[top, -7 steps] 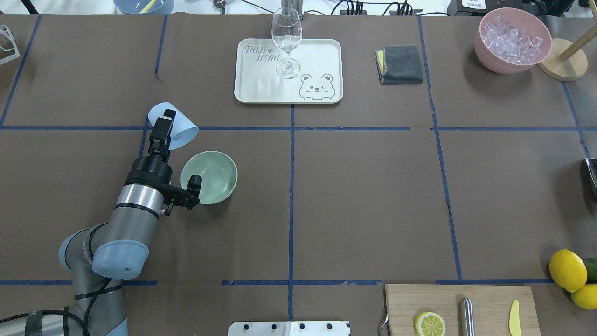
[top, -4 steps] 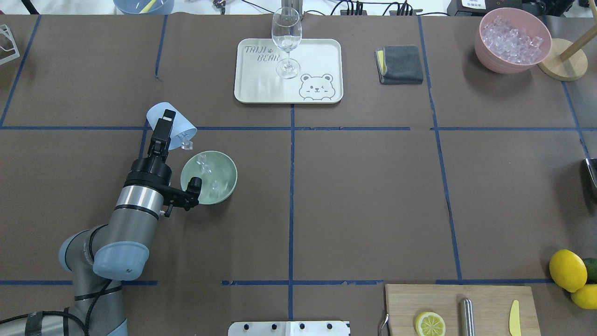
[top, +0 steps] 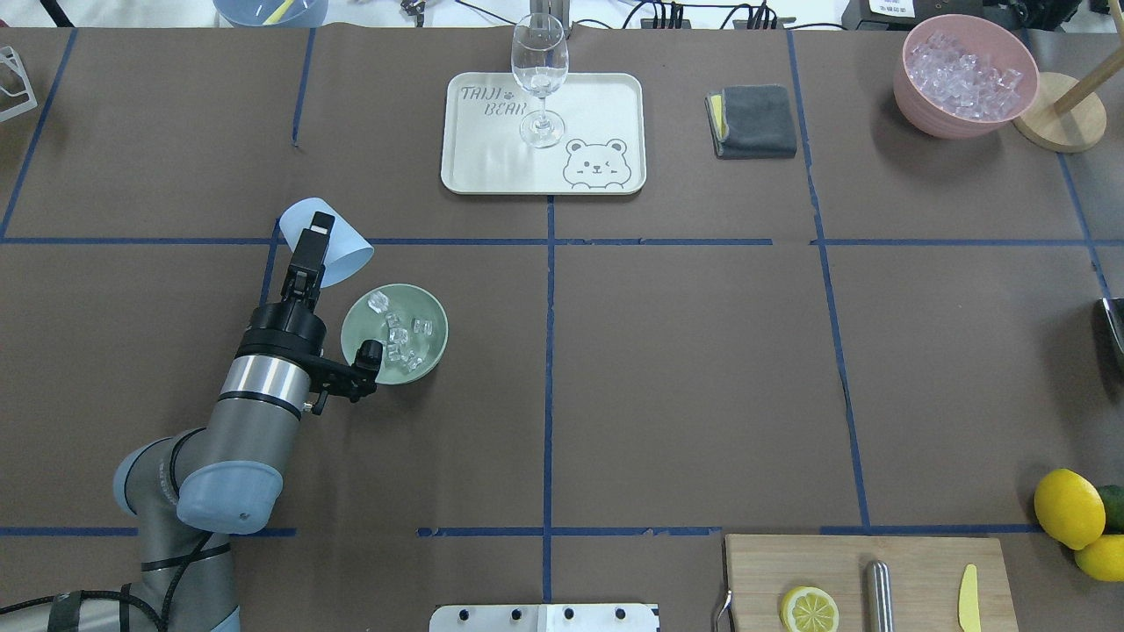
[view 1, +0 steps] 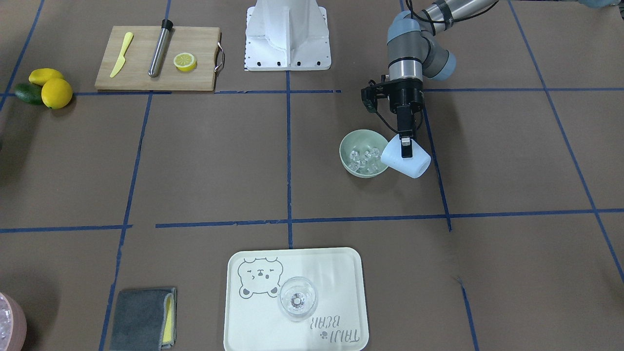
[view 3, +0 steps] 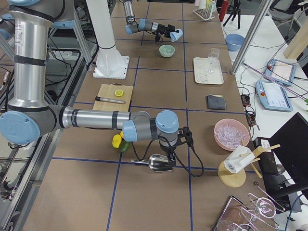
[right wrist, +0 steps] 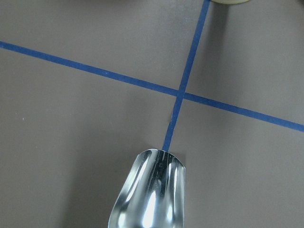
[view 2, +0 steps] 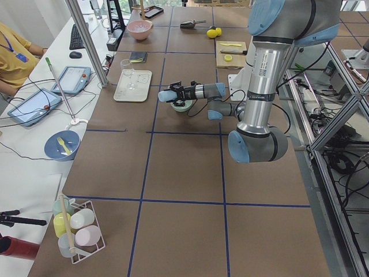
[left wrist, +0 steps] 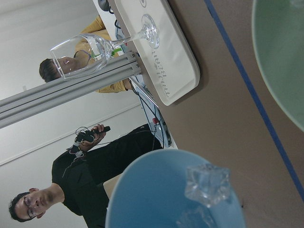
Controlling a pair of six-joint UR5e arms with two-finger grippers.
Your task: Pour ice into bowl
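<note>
My left gripper is shut on a light blue cup, held tilted with its mouth at the back-left rim of the pale sage-green bowl. Several clear ice cubes lie in the bowl, also seen from the front. In the left wrist view one ice cube sits at the lip of the cup, with the bowl at upper right. My right gripper hangs over a metal scoop at the table's far right; I cannot tell if it is open or shut.
A white tray with a wine glass stands at the back centre. A grey cloth and a pink bowl of ice are at the back right. A cutting board and lemons are at the front right.
The bowl was empty a second ago; ice then spilled out of the tilted cup, and several cubes now lie in the bowl. The left arm has shifted slightly.
</note>
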